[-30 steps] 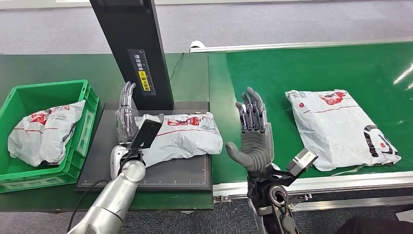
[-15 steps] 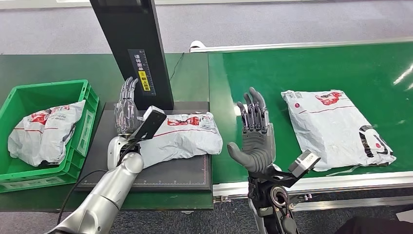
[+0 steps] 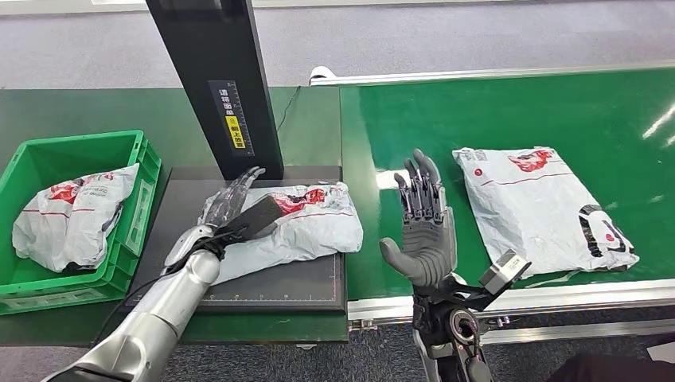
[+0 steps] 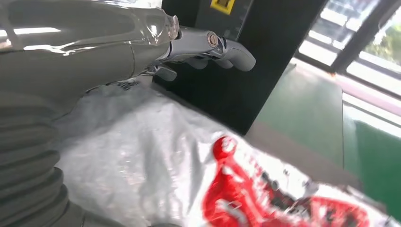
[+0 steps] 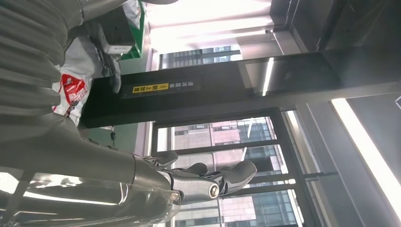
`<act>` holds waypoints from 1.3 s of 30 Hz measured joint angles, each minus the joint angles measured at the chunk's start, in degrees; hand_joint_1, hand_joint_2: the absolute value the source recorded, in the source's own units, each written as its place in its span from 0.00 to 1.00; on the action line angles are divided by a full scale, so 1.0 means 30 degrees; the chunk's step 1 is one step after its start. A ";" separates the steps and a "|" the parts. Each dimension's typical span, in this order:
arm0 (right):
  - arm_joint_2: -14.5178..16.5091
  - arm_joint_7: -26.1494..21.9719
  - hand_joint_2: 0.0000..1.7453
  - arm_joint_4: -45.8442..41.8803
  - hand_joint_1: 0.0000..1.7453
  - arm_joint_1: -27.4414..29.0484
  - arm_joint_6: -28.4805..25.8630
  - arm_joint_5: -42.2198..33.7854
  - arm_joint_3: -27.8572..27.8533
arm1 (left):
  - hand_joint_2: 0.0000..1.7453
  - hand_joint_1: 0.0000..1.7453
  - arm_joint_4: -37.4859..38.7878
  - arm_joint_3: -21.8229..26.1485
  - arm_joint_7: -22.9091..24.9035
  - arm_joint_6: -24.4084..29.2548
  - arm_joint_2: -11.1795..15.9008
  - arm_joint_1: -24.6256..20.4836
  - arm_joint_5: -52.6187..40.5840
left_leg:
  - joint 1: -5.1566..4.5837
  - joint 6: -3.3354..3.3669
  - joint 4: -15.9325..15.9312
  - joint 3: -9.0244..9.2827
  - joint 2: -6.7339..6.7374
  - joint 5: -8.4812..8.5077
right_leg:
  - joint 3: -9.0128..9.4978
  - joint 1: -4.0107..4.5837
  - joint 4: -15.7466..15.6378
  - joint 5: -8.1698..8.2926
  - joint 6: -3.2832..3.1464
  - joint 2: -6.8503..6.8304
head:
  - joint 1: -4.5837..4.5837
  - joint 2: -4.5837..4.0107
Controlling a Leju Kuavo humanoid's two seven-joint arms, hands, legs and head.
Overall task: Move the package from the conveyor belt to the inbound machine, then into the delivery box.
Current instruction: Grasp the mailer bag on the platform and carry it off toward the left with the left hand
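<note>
Package (image 3: 306, 219): white-grey crumpled poly mailer with red print, lying flat on the dark plate (image 3: 302, 282) of the inbound machine, just in front of its black column (image 3: 219, 79).

Left hand (image 3: 227, 205): fingers extended and slightly apart, lying over the package's left end; nothing gripped. Contact with the film cannot be told.

Right hand (image 3: 422, 223): upright over the belt (image 3: 509, 111), fingers spread, holding nothing.
</note>
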 joint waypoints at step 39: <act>0.1124 0.1053 1.00 -0.0807 0.00 0.0844 0.0363 0.0182 -0.1357 | 1.00 1.00 0.0271 -0.2543 0.1162 -0.2088 0.0252 -0.1193 -0.1963 | -0.0002 -0.0001 0.0002 0.0003 -0.0001 0.0002 | -0.0002 0.0000 -0.0002 0.0000 0.0000 0.0002 | 0.0004 -0.0002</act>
